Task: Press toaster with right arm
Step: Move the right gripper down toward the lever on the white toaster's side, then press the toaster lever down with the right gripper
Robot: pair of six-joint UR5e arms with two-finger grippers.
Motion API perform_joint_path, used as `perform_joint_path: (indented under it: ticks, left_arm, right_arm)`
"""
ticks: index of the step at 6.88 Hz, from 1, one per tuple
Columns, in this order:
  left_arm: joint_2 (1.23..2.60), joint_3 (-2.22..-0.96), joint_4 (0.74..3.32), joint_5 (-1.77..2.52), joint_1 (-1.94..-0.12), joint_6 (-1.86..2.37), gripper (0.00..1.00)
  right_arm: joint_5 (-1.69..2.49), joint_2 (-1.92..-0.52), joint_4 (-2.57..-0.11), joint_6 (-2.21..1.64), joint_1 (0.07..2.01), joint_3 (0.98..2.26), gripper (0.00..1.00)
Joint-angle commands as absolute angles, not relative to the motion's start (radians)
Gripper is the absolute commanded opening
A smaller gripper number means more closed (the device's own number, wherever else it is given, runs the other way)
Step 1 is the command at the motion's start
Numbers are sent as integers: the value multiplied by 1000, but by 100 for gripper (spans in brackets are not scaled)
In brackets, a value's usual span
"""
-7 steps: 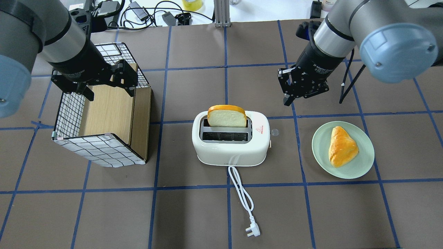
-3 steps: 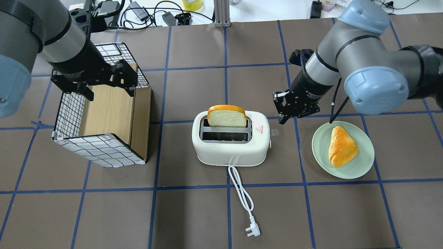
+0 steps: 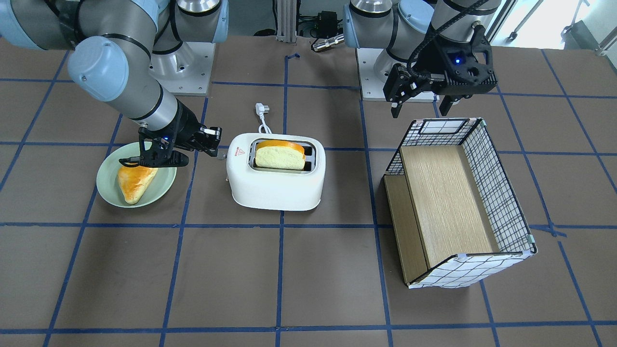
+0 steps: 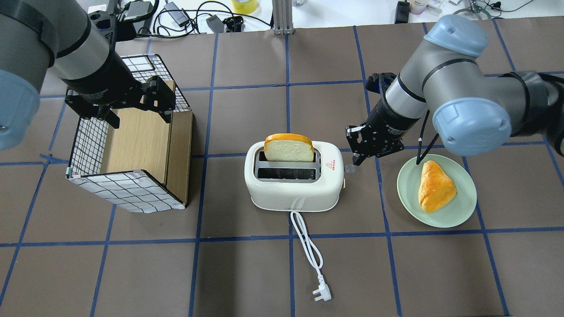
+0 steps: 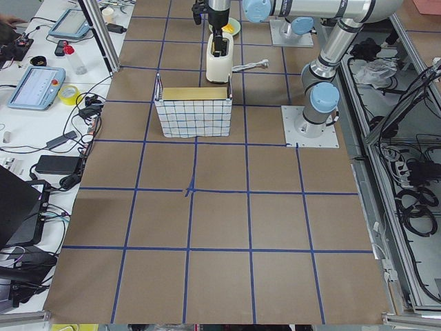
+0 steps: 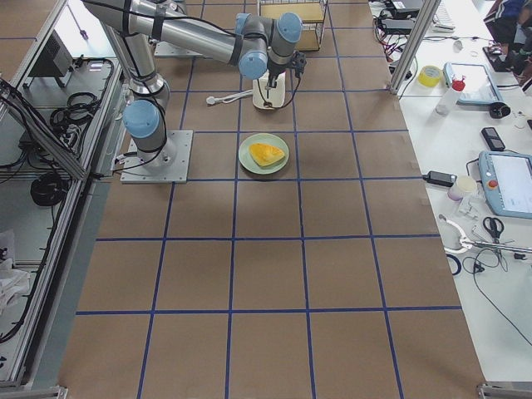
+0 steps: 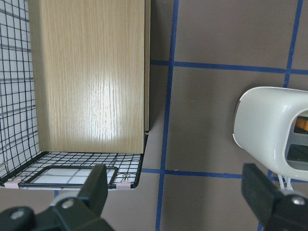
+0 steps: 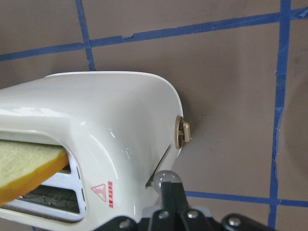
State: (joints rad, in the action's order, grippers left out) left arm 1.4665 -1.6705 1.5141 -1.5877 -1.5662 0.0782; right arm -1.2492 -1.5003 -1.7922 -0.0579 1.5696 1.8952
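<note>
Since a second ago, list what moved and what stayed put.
The right arm's black hand, shut and empty, swung in toward the white rounded two-slot toaster; its tip now sits at the small clear lever knob. Nothing was gripped or released. Toaster, bread slice, pale green plate and open left hand stayed put.

1. The toaster (image 8: 120, 125), near the middle of the tabletop, bears a red warning triangle (image 8: 98, 191) on its top at the lever end.
2. Beside the triangle stand short lines of red print (image 8: 110, 193), too small to read.
3. A faint grey logo (image 4: 294, 206) low on the toaster's side cannot be read.
4. White lettering (image 4: 393, 127) on the black body of the right pincer (image 4: 358, 157), and likewise on the left pincer (image 4: 139, 116), is too small to read.
</note>
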Motion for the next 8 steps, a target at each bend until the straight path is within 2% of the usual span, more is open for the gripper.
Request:
perform_joint_path:
  ticks: [1, 8]
  left_arm:
    - [1466, -1671, 1514, -1589, -1566, 78, 100]
    - [1466, -1671, 1514, -1589, -1566, 78, 100]
  right_arm:
    - [-1247, -1483, -1802, -58, 1572, 1899, 0]
    - [-1221, -1456, -1830, -52, 1572, 1907, 0]
